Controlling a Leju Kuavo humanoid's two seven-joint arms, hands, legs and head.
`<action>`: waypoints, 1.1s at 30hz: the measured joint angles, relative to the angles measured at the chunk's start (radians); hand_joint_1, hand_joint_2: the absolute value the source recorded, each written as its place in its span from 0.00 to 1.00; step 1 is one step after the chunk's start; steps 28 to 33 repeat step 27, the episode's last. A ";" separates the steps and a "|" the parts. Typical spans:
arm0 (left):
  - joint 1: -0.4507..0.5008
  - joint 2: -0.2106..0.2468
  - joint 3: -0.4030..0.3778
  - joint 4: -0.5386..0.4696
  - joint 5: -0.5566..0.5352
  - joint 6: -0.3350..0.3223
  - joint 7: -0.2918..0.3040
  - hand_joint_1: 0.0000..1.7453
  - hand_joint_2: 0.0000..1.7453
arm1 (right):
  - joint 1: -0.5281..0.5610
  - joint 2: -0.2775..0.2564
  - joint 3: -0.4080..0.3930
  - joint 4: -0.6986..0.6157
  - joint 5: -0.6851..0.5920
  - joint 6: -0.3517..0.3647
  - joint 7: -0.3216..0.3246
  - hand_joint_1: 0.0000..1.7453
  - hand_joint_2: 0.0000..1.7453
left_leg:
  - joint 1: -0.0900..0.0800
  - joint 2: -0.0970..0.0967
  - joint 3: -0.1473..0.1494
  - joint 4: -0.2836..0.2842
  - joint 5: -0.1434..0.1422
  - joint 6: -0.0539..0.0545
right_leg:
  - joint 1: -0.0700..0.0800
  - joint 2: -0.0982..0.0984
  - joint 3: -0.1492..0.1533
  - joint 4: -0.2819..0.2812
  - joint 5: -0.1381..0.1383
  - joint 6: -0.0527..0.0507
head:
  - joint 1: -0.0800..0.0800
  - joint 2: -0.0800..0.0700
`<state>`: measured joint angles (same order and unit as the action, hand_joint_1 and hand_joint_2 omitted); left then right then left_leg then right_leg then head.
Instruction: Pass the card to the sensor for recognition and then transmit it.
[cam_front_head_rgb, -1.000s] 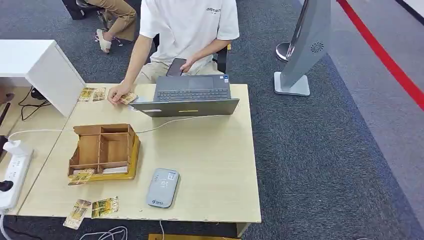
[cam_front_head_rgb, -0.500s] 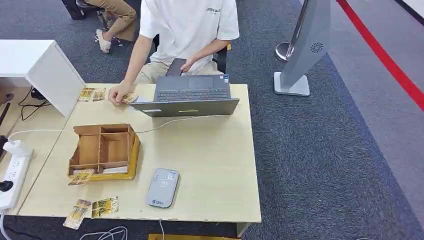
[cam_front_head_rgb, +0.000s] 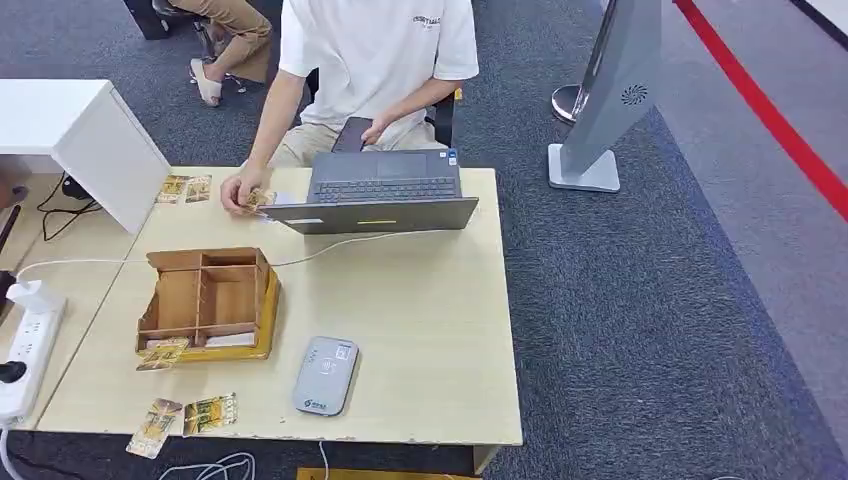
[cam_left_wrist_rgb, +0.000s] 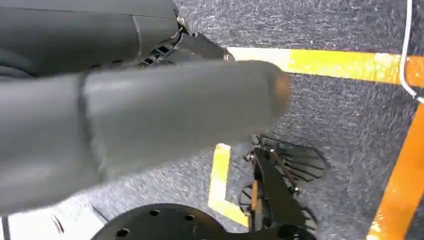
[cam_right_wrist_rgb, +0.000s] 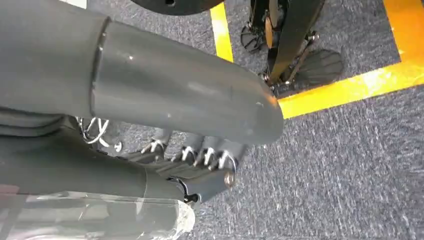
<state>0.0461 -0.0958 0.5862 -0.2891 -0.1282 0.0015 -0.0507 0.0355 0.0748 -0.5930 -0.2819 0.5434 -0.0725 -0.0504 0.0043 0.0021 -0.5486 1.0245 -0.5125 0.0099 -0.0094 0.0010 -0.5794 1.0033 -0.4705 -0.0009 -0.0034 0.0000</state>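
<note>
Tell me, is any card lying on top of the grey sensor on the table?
No, the top of the grey sensor is bare; the nearest cards lie beside it on the table.

Head view looks steeply down on the table (cam_front_head_rgb: 420, 330); both wrist views face carpet (cam_right_wrist_rgb: 350, 165).

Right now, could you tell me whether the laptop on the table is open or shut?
Open. The laptop shows its keyboard and touchpad, with the lid standing up, its back toward the wooden organizer side of the table.

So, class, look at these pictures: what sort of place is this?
Probably an office or lab set up for testing: a person works at a laptop on a desk with a card reader, grey carpet and yellow floor tape.
</note>
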 joint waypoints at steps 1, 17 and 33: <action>0.007 0.008 -0.049 -0.003 0.013 0.001 0.007 1.00 0.00 | 0.010 -0.007 0.051 -0.008 -0.050 0.004 0.006 1.00 0.00 | 0.000 0.000 0.000 0.000 0.000 0.000 | 0.000 0.000 0.000 0.000 0.000 0.000 | 0.000 0.000; 0.087 0.079 -0.491 -0.072 0.123 0.001 0.040 0.00 0.00 | 0.096 -0.052 0.511 -0.088 -0.523 0.068 0.048 0.00 0.00 | 0.000 0.000 0.000 0.000 0.000 0.000 | 0.000 0.000 0.000 0.000 0.000 0.000 | 0.000 0.000; 0.092 0.088 -0.545 -0.079 0.128 0.001 0.048 1.00 0.00 | 0.106 -0.058 0.566 -0.100 -0.543 0.070 0.050 1.00 0.00 | 0.000 0.000 0.000 0.000 0.000 0.000 | 0.000 0.000 0.000 0.000 0.000 0.000 | 0.000 0.000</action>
